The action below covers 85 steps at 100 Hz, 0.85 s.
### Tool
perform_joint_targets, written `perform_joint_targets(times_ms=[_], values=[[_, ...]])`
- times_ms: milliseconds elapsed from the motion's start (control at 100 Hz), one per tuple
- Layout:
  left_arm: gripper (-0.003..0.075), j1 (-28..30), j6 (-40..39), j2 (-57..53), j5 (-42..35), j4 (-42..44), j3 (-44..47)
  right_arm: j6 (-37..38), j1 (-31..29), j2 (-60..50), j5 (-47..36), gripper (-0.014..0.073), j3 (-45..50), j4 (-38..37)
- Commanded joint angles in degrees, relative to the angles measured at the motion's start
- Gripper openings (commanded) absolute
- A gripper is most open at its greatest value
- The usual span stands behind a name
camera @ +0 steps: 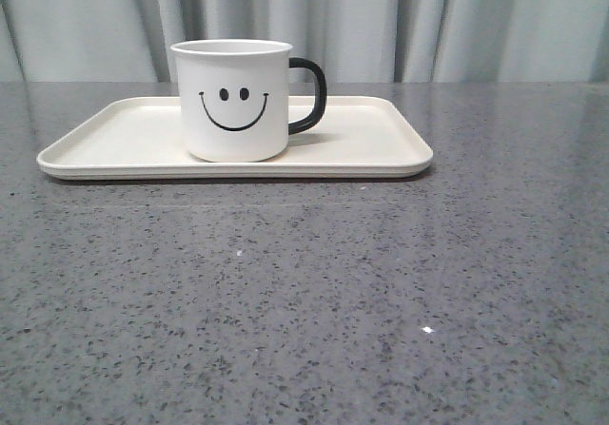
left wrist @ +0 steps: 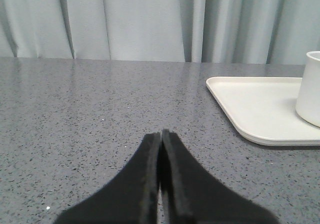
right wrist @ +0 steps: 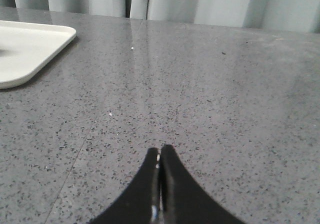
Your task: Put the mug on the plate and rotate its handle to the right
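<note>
A white mug (camera: 233, 100) with a black smiley face stands upright on the cream-white plate (camera: 105, 138), left of the plate's middle. Its black handle (camera: 312, 94) points to the right in the front view. No arm or gripper shows in the front view. In the left wrist view, my left gripper (left wrist: 160, 134) is shut with nothing in it, low over the bare table, apart from the plate (left wrist: 250, 103) and the mug's edge (left wrist: 311, 86). My right gripper (right wrist: 159, 150) is shut and empty too, with a corner of the plate (right wrist: 30, 48) well away from it.
The plate lies on a grey speckled stone table (camera: 304, 301). Pale grey curtains (camera: 428, 16) hang behind the table's far edge.
</note>
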Motion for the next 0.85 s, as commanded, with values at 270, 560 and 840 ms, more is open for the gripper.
perform_joint_targets(times_ms=[270,560,840], values=[[-0.002,0.1,-0.1,-1.7,-4.1,0.1,0.5,0.4,-0.2,-1.1,-9.1,-0.0065,0.9,-1.4],[-0.002,0.1,-0.1,-1.7,-4.1,0.1,0.5,0.4,-0.2,-1.1,-9.1,-0.0065,0.9,-1.4],[-0.002,0.1,-0.1,-1.7,-4.1,0.1,0.5,0.4,-0.2,-1.1,-9.1,-0.0065,0.9,-1.4]])
